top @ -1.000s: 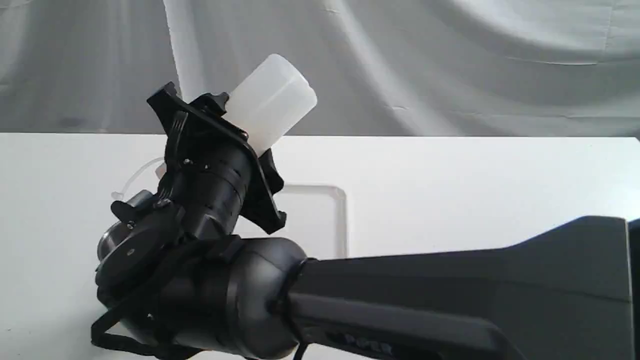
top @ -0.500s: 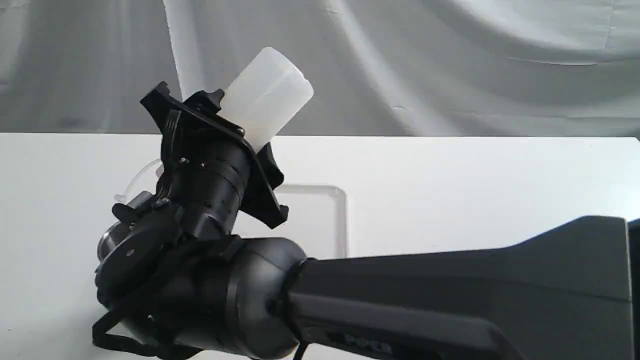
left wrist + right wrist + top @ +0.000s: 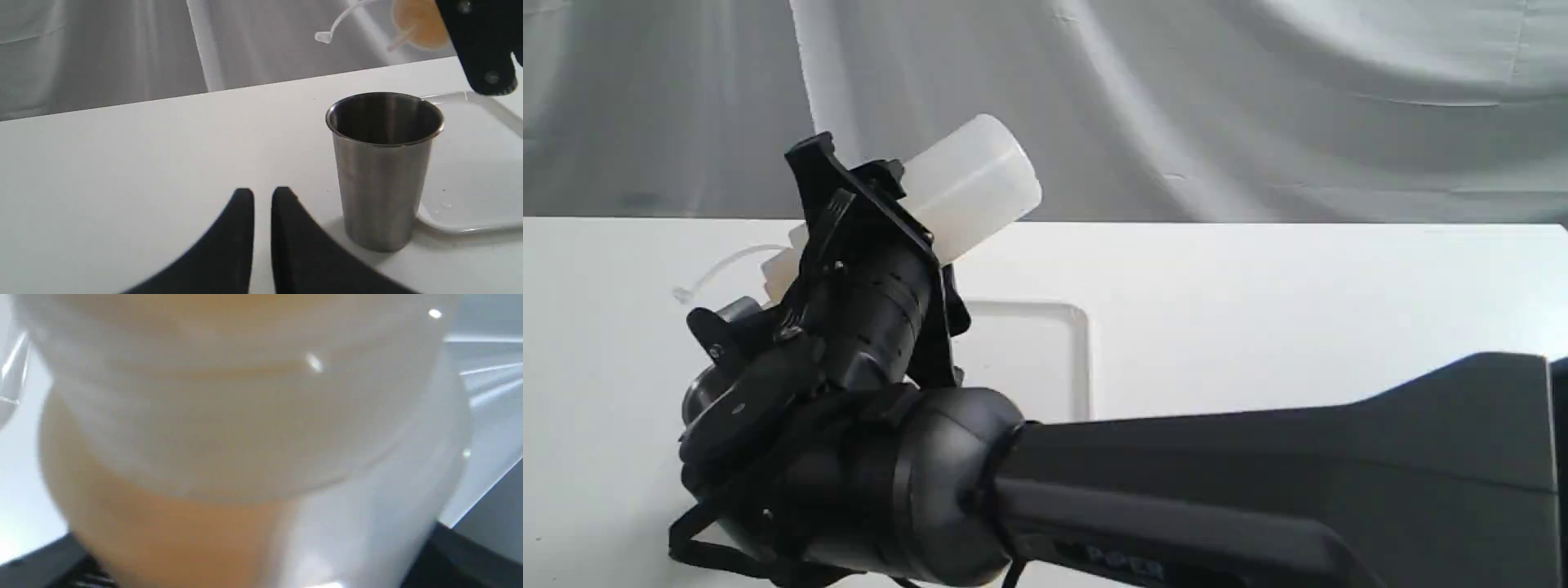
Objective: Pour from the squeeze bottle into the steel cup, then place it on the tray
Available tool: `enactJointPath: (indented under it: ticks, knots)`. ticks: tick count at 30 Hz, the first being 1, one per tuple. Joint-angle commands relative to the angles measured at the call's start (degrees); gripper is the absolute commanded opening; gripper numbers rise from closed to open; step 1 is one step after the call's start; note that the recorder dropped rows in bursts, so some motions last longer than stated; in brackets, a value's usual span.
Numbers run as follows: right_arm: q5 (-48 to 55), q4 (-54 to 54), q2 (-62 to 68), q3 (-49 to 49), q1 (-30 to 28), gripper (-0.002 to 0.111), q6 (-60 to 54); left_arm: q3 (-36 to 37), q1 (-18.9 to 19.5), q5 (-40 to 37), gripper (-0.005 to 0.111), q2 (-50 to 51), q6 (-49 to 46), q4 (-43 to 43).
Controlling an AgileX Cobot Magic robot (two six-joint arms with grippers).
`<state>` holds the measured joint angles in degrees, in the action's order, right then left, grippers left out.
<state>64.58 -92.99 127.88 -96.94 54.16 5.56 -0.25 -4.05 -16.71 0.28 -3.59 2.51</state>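
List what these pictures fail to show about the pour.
- Squeeze bottle nozzle: in the exterior view it is behind the right arm; in the left wrist view it is blurred near the top edge. Whether liquid is flowing cannot be told.
- Steel cup contents: the left wrist view shows only a dark inner wall.
- Liquid level: the right wrist view is too close and blurred.
- Tray: cut off by the left wrist view's edge, partly behind the arm in the exterior view.

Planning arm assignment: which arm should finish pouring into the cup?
Right. The right gripper holds the tilted bottle above the cup; the left gripper is empty, well above the table, off to the side.
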Motion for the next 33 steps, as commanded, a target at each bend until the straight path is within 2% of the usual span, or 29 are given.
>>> enactJointPath:
  ticks: [1,8,13,19,33]
  knots:
    - [0.50,0.03,-2.16,-0.50,-0.38,0.057,9.21,0.25,-0.18,0.37,0.008,-0.29,0.10,0.03]
    - [0.52,1.24,-4.65,-0.50,-0.38,0.057,35.23,0.25,-0.18,0.37,0.008,-0.29,0.10,0.03]
    - [0.52,2.72,-7.67,-0.50,-0.38,0.057,46.16,0.25,-0.18,0.37,0.008,-0.29,0.10,0.03]
    - [0.52,3.13,-9.94,-0.50,-0.58,0.057,52.81,0.25,-0.18,0.37,0.008,-0.29,0.10,0.03]
    - [-1.17,5.99,-14.05,0.90,-1.55,0.057,53.39,0.25,-0.18,0.37,0.008,-0.29,0.10,0.03]
